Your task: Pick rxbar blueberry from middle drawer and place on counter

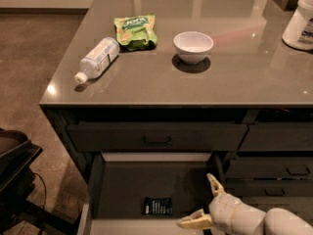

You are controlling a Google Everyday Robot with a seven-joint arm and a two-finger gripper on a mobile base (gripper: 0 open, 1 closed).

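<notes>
The gripper (194,200) hangs low at the bottom right, over the right front part of the open drawer (98,180). Its two pale fingers (213,183) are spread wide apart, one pointing up and the other pointing left, and they grasp nothing. The pale wrist and arm (254,220) run off behind it to the lower right corner.

Just left of the gripper lies the bar (157,205), flat on the drawer's grey floor near the front, its dark wrapper with white lettering facing up. The lower finger ends near the bar's right end, but a small gap shows between them.

Above the open drawer is a shut drawer front (156,137) with a dark bar handle, and more shut fronts (274,173) stand to the right.

The counter (161,84) sits above those. On it a clear bottle (98,58) lies on its side at the left, cap pointing toward the front left corner. A green pouch (135,32) lies just behind it, touching or nearly so. A white bowl (193,46) stands upright near the middle, well apart from the pouch. A white tub (299,21) stands at the far right edge.

A dark object (14,155) sits on the brown floor (29,58) to the left.
</notes>
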